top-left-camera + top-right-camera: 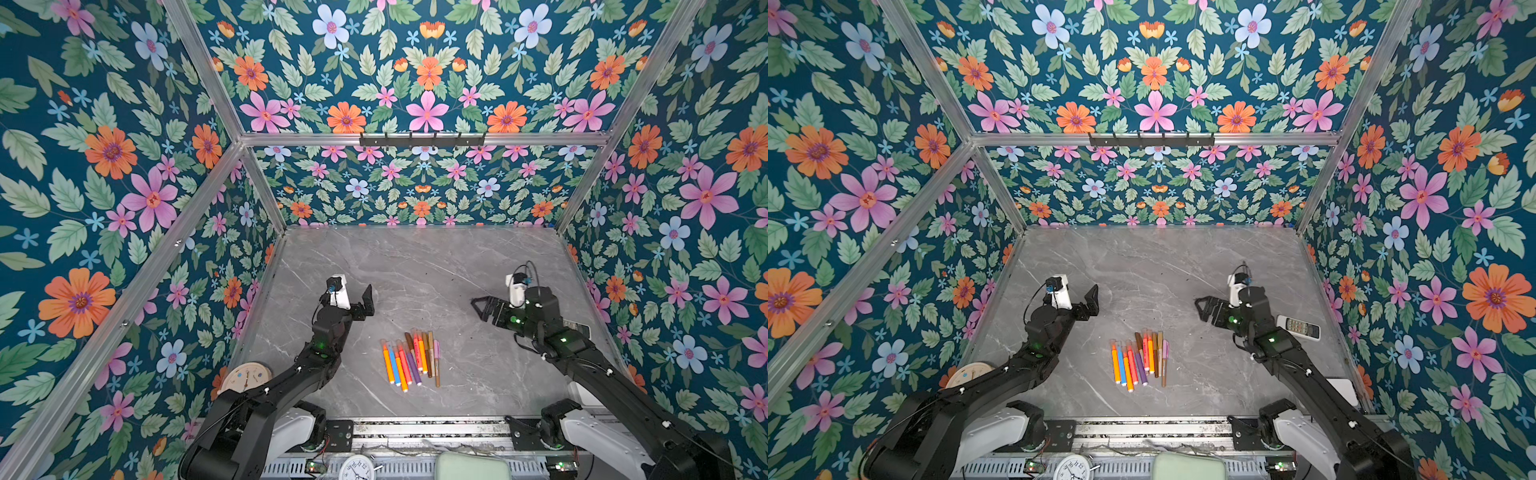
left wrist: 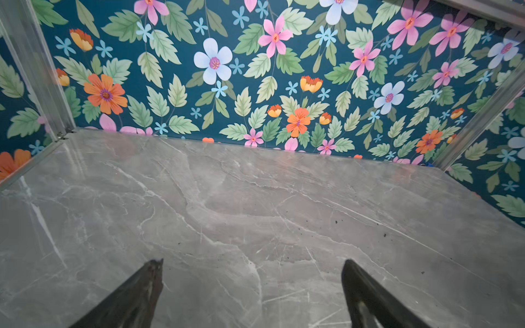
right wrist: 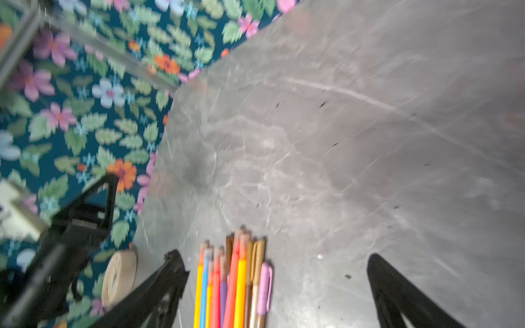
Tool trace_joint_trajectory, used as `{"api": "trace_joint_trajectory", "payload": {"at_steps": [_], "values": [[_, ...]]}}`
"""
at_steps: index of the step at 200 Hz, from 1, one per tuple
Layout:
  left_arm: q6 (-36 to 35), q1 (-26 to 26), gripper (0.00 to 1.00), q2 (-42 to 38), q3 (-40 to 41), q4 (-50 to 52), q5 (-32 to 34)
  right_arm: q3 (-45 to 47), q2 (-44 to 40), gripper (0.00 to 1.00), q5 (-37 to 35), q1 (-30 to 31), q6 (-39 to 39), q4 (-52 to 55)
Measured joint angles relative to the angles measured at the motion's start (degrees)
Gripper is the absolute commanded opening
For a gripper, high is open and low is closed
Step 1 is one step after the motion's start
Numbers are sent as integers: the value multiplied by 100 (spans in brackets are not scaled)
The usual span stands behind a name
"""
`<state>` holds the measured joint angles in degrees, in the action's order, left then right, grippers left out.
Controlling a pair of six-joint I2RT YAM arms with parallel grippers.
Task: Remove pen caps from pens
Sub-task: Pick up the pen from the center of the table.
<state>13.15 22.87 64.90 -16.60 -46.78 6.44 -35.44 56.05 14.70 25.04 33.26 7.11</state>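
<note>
On the grey marble-patterned desk (image 1: 457, 270), the black left gripper (image 2: 252, 262) and black right gripper (image 3: 274, 257) hover wide open, empty. The slim coloured felt-tip pens (image 1: 411, 359) lie bundled between them, their stubby plastic caps (image 1: 409, 338) on. Best to isolate one pen, clamp its barrel and pull the cap straight.

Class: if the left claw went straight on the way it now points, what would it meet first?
Probably the bare table, or the flowered back wall: how steeply the left claw tilts is unclear. The pens lie off its line.
</note>
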Motion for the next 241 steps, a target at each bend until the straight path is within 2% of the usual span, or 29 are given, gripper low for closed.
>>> {"api": "trace_joint_trajectory", "payload": {"at_steps": [17,26,40,68,87,116,142,193,241], "values": [[17,0,100,55,-87,-52,-315,-195,326,86,-85,518,-184,310],[20,0,100,101,-138,-83,-487,-291,560,77,-149,656,-192,457],[22,0,100,164,-157,-109,-629,-509,1034,70,-142,758,-140,699],[90,0,100,181,-20,-175,-391,-1040,1816,59,-417,1298,-46,1132],[264,-13,100,103,50,-184,-127,-1596,2352,46,-752,1897,-66,1495],[507,-13,100,85,44,-177,151,-2184,2957,45,-1150,2573,-61,1864],[914,-42,100,162,-144,229,656,-2503,3322,39,-1335,3021,24,2033],[1228,-83,100,208,-481,988,1062,-2889,4074,34,-1434,3421,227,2157],[1237,-83,100,151,-485,1150,1145,-3187,4605,31,-1443,3438,310,2330]]}}
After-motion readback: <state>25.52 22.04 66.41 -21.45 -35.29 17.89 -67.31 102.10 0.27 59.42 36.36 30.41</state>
